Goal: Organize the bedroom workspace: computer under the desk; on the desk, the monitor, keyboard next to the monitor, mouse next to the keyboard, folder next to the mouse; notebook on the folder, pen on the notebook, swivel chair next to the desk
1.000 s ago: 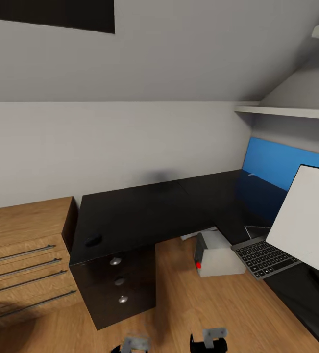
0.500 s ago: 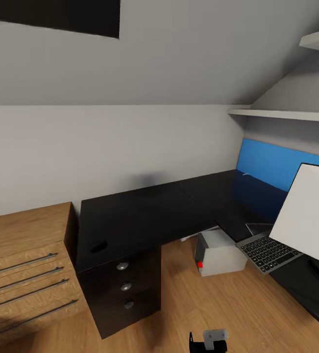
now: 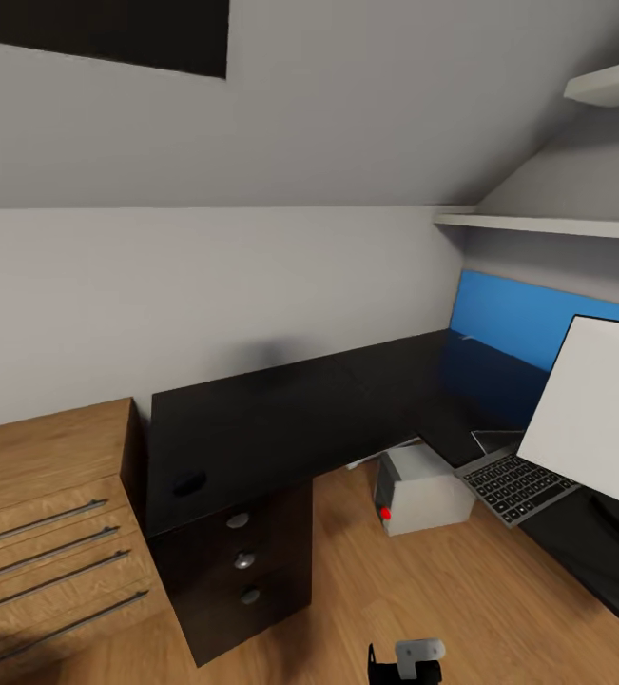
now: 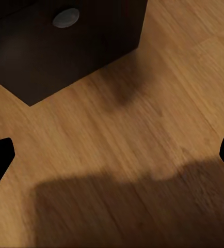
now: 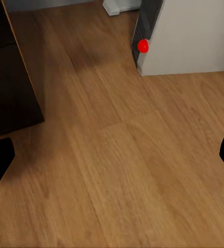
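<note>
Bedroom corner, sloped ceiling, wooden floor. On the desk (image 3: 280, 419) the keyboard (image 3: 516, 485) is seen lying at the right wing's front edge, overhanging slightly, its long axis across that edge, just beside the monitor (image 3: 599, 414). A small dark mouse-like object (image 3: 188, 483) is spotted near the left front corner. The computer (image 3: 421, 490) is seen on the floor in the desk's inner corner, ahead of the right gripper (image 5: 112, 155), so that arm is judged nearer. Both grippers, the left (image 4: 112, 155) too, are spread wide and nothing is held.
</note>
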